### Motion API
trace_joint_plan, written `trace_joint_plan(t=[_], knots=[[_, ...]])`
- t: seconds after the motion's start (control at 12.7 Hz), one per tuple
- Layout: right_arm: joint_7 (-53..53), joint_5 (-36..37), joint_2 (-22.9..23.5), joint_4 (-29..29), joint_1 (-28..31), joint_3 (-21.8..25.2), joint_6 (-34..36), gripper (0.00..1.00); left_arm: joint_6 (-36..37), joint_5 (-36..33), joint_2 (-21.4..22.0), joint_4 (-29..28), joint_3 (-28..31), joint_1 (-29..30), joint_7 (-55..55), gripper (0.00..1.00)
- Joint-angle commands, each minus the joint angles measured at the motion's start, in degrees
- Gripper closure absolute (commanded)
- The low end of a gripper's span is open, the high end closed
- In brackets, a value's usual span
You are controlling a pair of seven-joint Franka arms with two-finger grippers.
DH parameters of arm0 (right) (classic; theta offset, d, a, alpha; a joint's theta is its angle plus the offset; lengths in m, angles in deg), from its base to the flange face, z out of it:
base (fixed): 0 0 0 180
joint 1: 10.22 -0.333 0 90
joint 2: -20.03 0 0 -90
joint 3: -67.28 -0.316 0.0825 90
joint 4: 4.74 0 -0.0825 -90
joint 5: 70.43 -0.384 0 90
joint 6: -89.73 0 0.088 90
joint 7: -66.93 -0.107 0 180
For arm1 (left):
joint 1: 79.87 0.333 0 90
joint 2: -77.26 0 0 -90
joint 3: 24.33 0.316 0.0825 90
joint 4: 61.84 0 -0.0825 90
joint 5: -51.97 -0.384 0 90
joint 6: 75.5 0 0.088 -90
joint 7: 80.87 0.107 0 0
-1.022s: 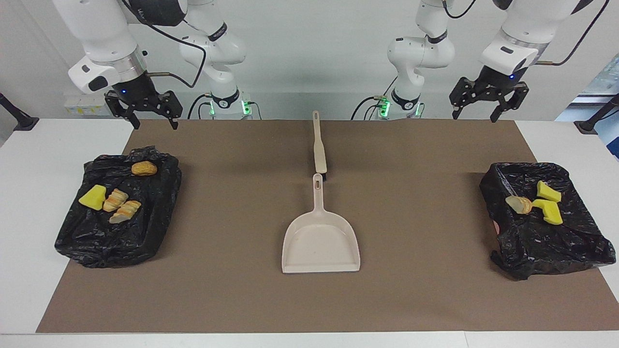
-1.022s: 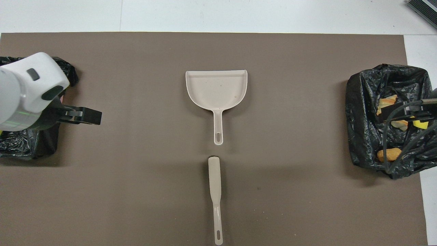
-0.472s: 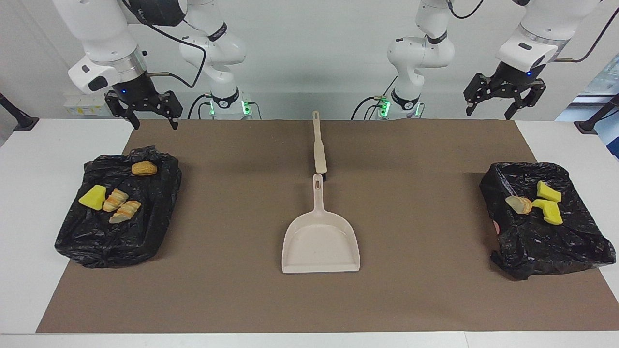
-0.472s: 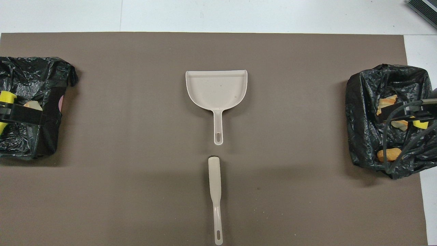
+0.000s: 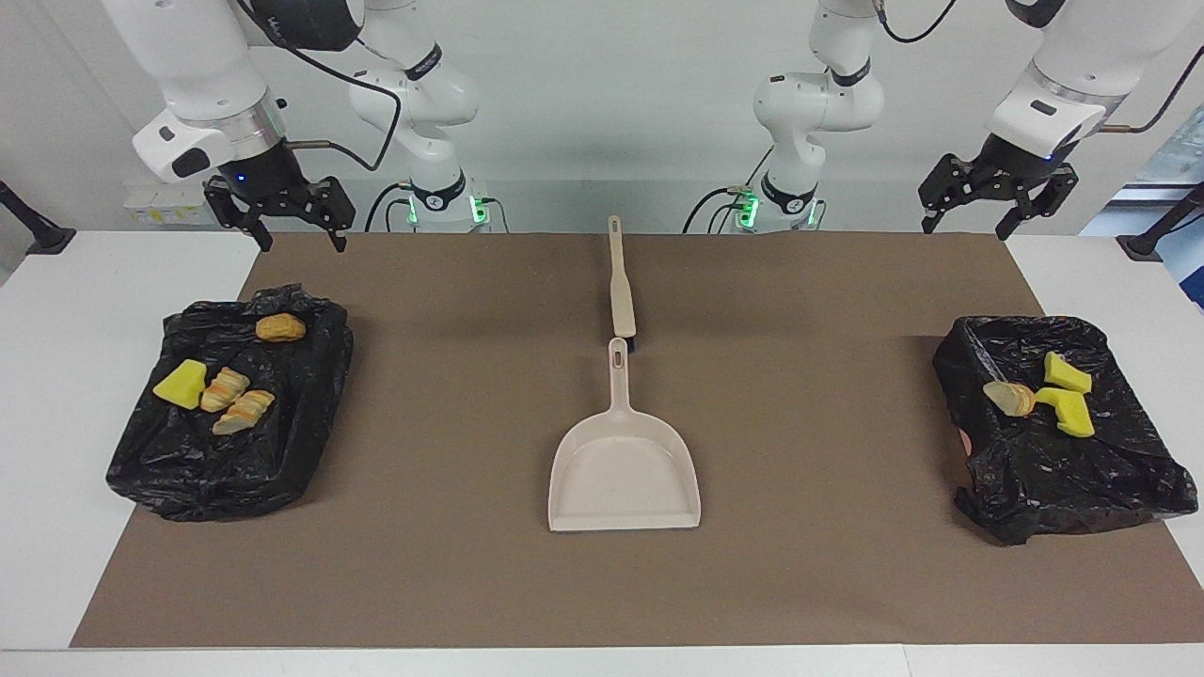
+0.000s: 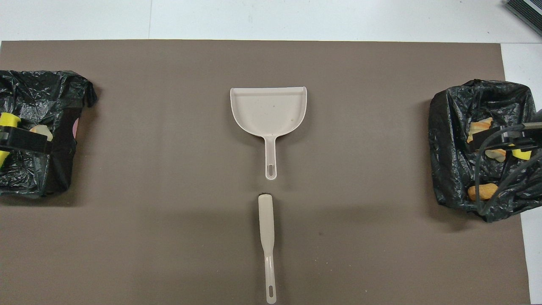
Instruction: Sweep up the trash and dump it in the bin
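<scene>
My two black pincers, left [image 5: 997,199] and right [image 5: 280,214], hang raised and released above the table's near edge; yellow sponge and tan bread scraps [image 5: 226,388] lie jumbled, sharing no common axis.

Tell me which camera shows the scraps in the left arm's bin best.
The facing view: all three scraps lie uncovered on the black bag. In the overhead view the left gripper covers most of them.

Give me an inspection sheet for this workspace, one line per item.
Surface: brown mat on white table.
Job's things: trash in both black-lined bins, four pieces in one bin, three in the other; dustpan and brush mid-mat, brush head to dustpan handle.
Clutter: nothing seen.
Grippers: left gripper and right gripper open, empty, raised.
Cables: along the arms.
Surroundings: white wall.
</scene>
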State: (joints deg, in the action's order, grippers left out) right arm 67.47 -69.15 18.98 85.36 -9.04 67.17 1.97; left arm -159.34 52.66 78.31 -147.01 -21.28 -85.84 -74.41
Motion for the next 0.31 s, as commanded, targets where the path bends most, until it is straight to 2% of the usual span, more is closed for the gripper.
trace_joint_plan(t=[0.0, 0.24], knots=[[-0.7, -0.8, -0.2, -0.4, 0.6, -0.3, 0.9, 0.00, 1.2, -0.6, -0.6, 1.6, -0.4, 0.7, 0.8, 0.00], [-0.7, -0.8, -0.2, -0.4, 0.6, -0.3, 0.9, 0.00, 1.0, -0.3, -0.3, 1.5, -0.4, 0.6, 0.9, 0.00]])
